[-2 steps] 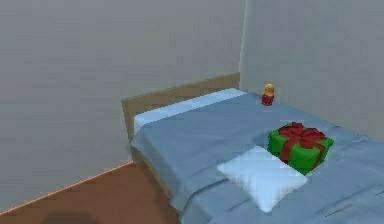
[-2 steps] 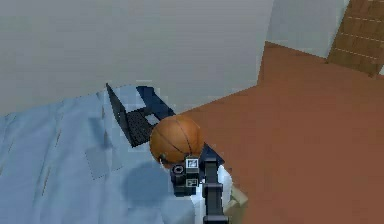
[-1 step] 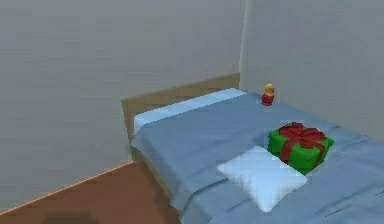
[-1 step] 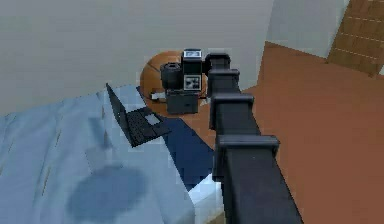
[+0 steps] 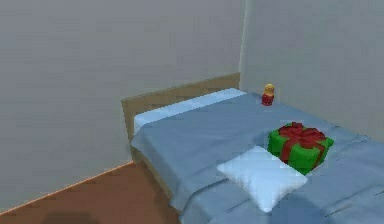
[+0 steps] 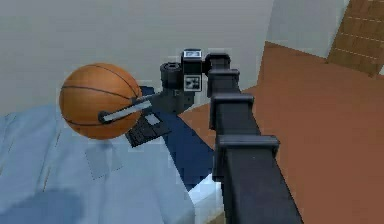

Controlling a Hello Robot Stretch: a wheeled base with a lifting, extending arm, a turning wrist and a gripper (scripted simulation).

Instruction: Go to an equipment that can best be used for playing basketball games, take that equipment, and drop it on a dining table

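The gripper [image 6: 120, 126] holds the basketball [image 6: 98, 100] up over the bed [image 6: 40, 165].
In the arm side view, the orange ball hangs at the middle left, at the end of the dark arm [image 6: 240, 135], with a finger across it. In the forward view, a blue bed [image 5: 200, 140] fills the lower right. A white pillow [image 5: 260, 176] lies at the bottom, and a green box with a red bow [image 5: 298, 146] sits just up and right of it.
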